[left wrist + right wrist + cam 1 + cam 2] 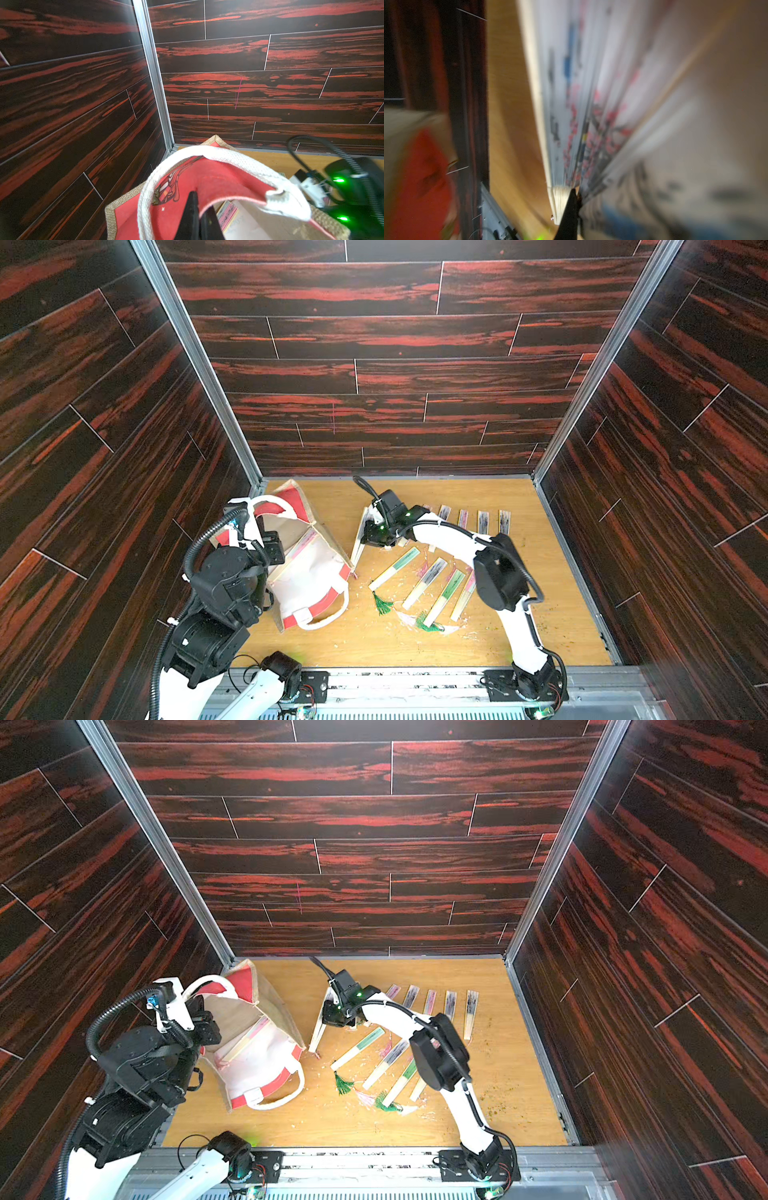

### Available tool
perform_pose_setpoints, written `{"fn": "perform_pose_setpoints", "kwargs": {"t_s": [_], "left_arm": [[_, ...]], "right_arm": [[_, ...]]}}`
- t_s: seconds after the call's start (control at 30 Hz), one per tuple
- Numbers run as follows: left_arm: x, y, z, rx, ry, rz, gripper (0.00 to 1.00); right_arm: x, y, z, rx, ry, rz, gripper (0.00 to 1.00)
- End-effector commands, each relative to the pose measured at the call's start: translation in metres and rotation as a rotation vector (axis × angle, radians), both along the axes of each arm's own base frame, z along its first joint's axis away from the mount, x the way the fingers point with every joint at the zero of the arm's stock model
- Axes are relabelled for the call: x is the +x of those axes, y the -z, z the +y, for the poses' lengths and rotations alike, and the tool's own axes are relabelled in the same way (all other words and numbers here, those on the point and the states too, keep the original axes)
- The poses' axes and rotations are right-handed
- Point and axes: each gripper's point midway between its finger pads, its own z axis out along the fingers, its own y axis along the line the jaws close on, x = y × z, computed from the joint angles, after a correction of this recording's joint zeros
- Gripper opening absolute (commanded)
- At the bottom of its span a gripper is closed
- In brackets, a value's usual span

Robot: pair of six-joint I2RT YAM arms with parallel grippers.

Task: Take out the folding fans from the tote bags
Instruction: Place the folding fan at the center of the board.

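Tote bag (291, 526) open, fan (302, 546) inside

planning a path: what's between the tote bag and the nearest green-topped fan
The held fan, slightly spread in the right gripper, stands tilted between the tote bag and the green-topped fan; both top views show it.

White links (446, 533), black joints (496, 576), black left tool (198, 216), ribbed cables (198, 540), green LEDs (381, 527).

walls (395, 364): dark red-black wood-grain panels | corners: aluminium posts (195, 356) | floor (465, 493): pale oak-look board, brightly lit
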Motion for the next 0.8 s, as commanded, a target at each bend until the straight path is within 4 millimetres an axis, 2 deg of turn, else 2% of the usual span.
{"fn": "perform_pose_setpoints", "kwargs": {"t_s": [0.0, 0.2, 0.4, 0.5, 0.67, 0.77], "left_arm": [[-0.006, -0.019, 0.002, -0.023, 0.009, -0.061, 0.00], [-0.004, -0.016, 0.000, -0.019, 0.015, -0.051, 0.00], [-0.004, -0.016, -0.001, -0.015, 0.016, -0.049, 0.00], [-0.003, -0.015, -0.001, -0.012, 0.015, -0.045, 0.00], [-0.002, -0.014, -0.002, -0.014, 0.020, -0.042, 0.00], [-0.002, -0.014, -0.002, -0.015, 0.020, -0.043, 0.00]], "right_arm": [[0.004, 0.033, -0.005, -0.081, 0.017, 0.061, 0.00], [0.015, 0.053, -0.011, -0.137, 0.038, 0.082, 0.05], [0.027, 0.051, -0.020, -0.160, 0.062, 0.069, 0.25], [0.031, 0.046, -0.021, -0.158, 0.058, 0.054, 0.30], [0.034, 0.039, -0.021, -0.160, 0.042, 0.032, 0.30], [0.032, 0.032, -0.014, -0.114, 0.006, 0.016, 0.29]]}}
